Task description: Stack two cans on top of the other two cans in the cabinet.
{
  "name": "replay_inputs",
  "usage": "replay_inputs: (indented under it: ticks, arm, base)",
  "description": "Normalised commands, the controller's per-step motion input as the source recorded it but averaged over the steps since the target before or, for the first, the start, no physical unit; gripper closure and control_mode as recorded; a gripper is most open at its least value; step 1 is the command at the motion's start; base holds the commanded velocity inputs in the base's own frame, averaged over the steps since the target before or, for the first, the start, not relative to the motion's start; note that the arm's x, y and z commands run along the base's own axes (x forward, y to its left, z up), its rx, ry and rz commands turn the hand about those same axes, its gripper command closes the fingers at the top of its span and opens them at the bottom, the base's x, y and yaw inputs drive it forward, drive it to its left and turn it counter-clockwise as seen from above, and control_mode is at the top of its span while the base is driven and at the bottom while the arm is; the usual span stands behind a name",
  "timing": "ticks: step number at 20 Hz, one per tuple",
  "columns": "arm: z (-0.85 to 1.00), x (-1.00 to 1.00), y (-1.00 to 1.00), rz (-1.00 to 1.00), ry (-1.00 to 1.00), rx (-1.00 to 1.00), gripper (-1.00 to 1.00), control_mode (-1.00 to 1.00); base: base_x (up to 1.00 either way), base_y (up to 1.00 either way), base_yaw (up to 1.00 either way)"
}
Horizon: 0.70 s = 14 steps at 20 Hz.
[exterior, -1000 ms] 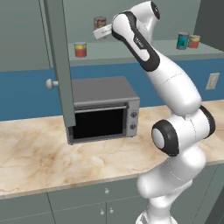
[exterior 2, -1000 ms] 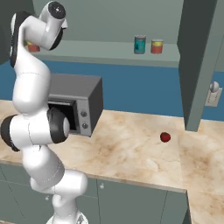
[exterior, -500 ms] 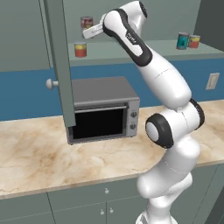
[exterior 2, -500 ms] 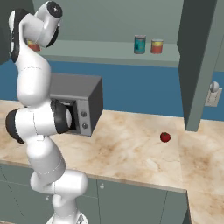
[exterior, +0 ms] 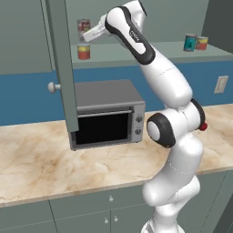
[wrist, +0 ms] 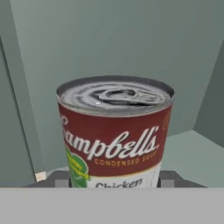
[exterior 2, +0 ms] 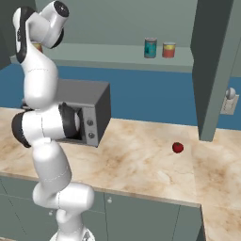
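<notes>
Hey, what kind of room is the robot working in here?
A kitchen, most likely: a silver toaster oven sits on a marble-look counter, and food cans stand on the shelf of a wall cabinet.

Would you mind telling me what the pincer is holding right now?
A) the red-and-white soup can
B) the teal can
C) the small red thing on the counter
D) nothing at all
A: in the hand view the soup can sits between the pincer fingertips, and the left base view shows it held above a squat orange can on the shelf.
</notes>
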Motion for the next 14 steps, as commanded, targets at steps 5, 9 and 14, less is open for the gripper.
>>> replay_inputs:
  ticks: [5,9,14]
  arm:
    - [-0.09,0.14,0.04,0.04,0.0,-0.02,1.0,-1.0]
    - [-0.03,0.07,0.04,0.02,0.0,0.0,1.0,-1.0]
    - [-0.01,0.0,0.04,0.01,0.0,0.0,1.0,-1.0]
  base:
    - [0.0,0.0,0.0]
    - [0.0,0.0,0.0]
    - [0.0,0.0,0.0]
